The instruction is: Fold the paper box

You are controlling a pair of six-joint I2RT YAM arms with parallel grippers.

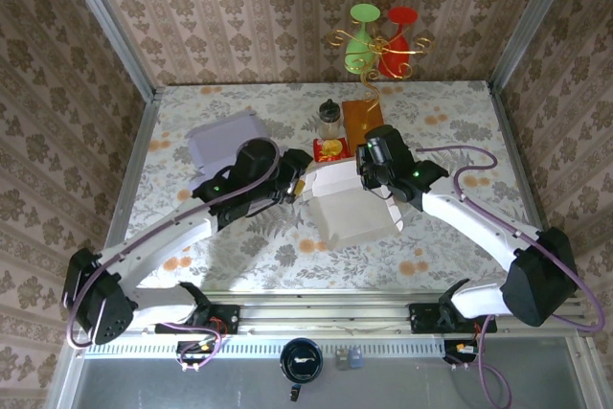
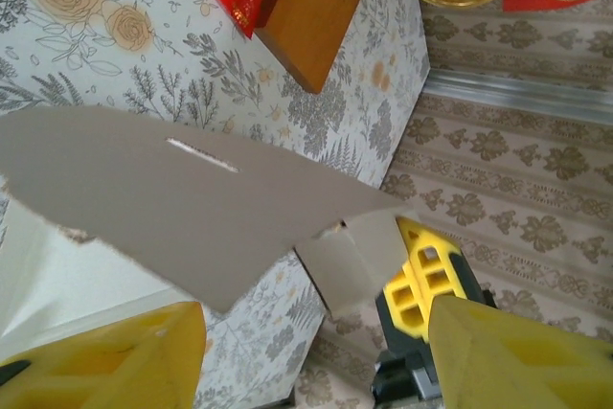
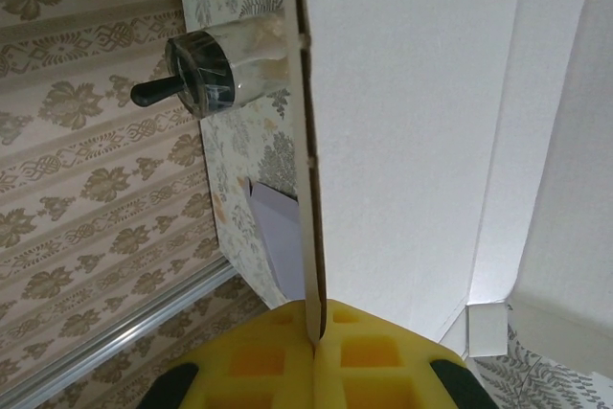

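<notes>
You've got the paper box (image 1: 352, 206) in the middle of the table (image 1: 450, 131), between the two arms, white inside facing up. Your right gripper (image 3: 316, 334) is clamped on its far-side wall (image 3: 412, 122). The cardboard edge runs straight down between the yellow pads (image 3: 249, 371), jaws closed tight on it. Left gripper (image 2: 297, 332) is at the box's left corner, fingers well apart and gripping nothing. A grey-brown flap (image 2: 192, 198) with a slot lies across the gap above them (neither finger presses on it as far as I can see; a small tab (image 2: 335, 265) sits just beside the right one). Behind the box are a red packet (image 1: 329, 148), a small jar (image 1: 329, 118) with a dark lid, and a wooden block (image 1: 358, 120). Lilac container (image 1: 225, 141) is left of the box, near the left wrist.
</notes>
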